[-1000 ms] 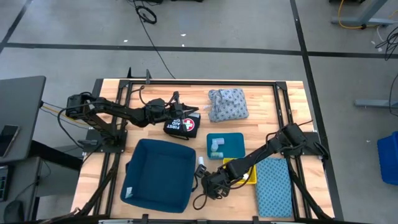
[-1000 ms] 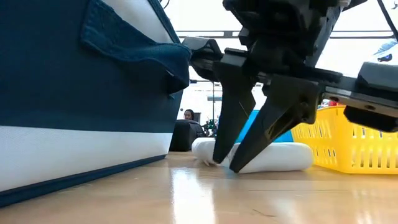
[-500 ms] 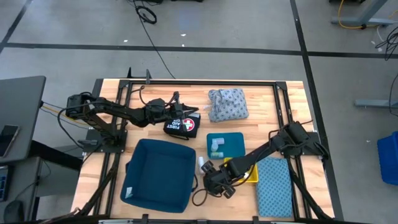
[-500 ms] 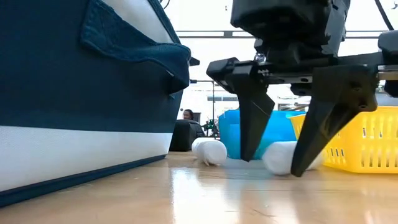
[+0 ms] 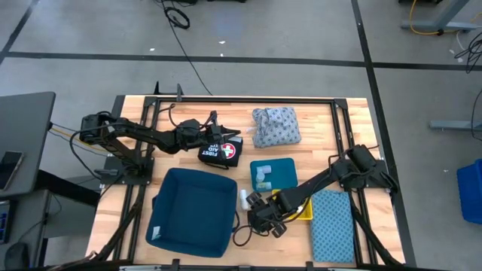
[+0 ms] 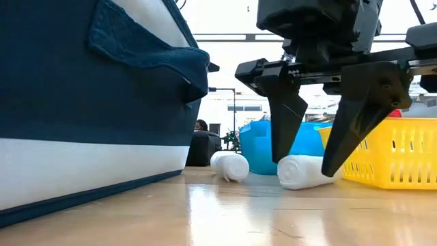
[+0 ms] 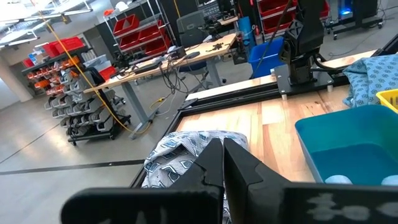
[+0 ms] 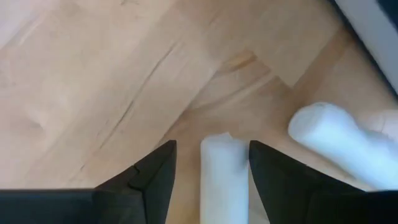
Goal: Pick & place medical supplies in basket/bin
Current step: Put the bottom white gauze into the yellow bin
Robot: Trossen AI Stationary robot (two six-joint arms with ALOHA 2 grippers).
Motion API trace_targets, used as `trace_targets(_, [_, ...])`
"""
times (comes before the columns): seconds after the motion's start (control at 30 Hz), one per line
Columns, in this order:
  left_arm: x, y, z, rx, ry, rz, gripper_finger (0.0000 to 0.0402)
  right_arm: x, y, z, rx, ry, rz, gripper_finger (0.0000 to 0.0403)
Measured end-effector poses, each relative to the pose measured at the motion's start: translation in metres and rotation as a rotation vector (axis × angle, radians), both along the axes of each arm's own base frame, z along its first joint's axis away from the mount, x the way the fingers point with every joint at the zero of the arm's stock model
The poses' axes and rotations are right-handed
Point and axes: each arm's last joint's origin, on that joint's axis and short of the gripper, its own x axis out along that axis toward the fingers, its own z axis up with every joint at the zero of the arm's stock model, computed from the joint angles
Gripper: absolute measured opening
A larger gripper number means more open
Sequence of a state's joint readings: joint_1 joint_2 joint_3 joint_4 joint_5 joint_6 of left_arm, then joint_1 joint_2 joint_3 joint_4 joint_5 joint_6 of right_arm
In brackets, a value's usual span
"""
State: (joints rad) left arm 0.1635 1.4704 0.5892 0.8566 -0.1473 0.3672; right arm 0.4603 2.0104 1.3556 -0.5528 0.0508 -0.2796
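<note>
Two short white rolls lie on the table beside the navy bin [image 5: 192,211]. My right gripper [image 6: 308,154] is open, pointing down, with its fingers on either side of the nearer roll [image 8: 224,177], [image 6: 304,171]. The other roll [image 6: 230,166] lies closer to the bin's wall. A grey-blue cloth bundle [image 5: 276,126] sits at the far middle. A flat blue patterned cloth [image 5: 331,226] lies at the near right. My left gripper [image 5: 221,138] is shut, above a black first-aid pouch [image 5: 218,153].
A teal tray [image 5: 282,175] holding small vials sits right of the bin, with a yellow basket [image 6: 392,154] close behind my right gripper. The bin's tall wall [image 6: 82,102] stands just left of the rolls. A black cable [image 5: 241,239] lies near the front edge.
My right gripper has opened partway from a nearly shut stance at the rolls. It has risen a little and shifted slightly toward the far edge. The two rolls, which lay together, now lie apart on the table.
</note>
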Motion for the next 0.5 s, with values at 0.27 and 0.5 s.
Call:
trace_targets(0.27, [0.0000,0.0000,0.0002,0.001,-0.002,0.000,0.0000,-0.0016,-0.0029,-0.0009,-0.023,0.021,-0.018,0.0212])
trace_targets(0.5, [0.0000,-0.0001,0.0001,0.001,-0.001,-0.002,0.0000,-0.0031,-0.0048,-0.0015,-0.073,0.024,0.000,0.0211])
